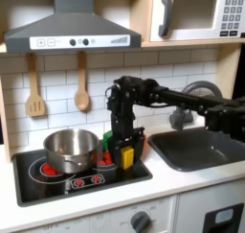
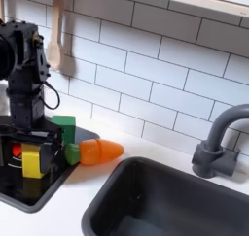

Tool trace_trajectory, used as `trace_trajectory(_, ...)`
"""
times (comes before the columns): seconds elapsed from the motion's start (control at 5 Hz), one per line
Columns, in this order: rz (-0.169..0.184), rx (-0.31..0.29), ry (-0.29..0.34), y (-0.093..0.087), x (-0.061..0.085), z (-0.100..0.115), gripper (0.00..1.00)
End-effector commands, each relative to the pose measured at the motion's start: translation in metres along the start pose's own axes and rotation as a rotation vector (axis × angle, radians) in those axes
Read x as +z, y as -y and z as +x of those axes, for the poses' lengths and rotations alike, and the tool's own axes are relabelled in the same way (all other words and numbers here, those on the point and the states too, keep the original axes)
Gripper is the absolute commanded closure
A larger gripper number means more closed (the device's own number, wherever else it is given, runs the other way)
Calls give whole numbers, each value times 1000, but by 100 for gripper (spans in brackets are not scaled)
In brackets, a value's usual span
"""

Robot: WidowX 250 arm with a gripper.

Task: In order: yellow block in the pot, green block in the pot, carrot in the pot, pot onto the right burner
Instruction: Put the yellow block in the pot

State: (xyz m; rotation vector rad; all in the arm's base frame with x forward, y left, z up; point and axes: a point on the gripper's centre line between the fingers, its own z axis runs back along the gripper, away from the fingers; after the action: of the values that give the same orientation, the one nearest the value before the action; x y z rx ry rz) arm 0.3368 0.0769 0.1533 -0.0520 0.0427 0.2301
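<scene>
- Where the first exterior view's left begins, we log the black cooktop [image 1: 81,174] set into the white table [image 1: 163,184], with two wooden utensils [image 1: 35,88] hanging on the tiled wall above it.
- We record the pot [image 1: 70,149], shiny steel and upright, standing on the cooktop's left part.
- We note the right burner [image 1: 88,182], a red ring just beside the pot toward the first exterior view's right, partly covered by the arm.
- We list the gripper [image 2: 32,160] lowered at the cooktop's right edge, pinching the yellow block [image 2: 32,162] between its fingers.
- We find the green block [image 2: 64,129] just behind the gripper in the second exterior view.
- We enter the carrot [image 2: 98,151], lying on its side on the table beside the cooktop.
- We close with the dark sink [image 2: 165,201] and grey faucet [image 2: 219,143].
</scene>
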Motion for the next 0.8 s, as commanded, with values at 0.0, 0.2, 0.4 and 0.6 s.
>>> trace_trajectory(0.0,8,-15,-9,-2,-15,5,0)
trace_trajectory(0.2,10,-19,19,-1,-14,9,0)
trace_trajectory(0.4,-2,-24,28,-1,-18,12,0)
trace_trajectory(0.6,2,-38,80,-1,-5,15,100)
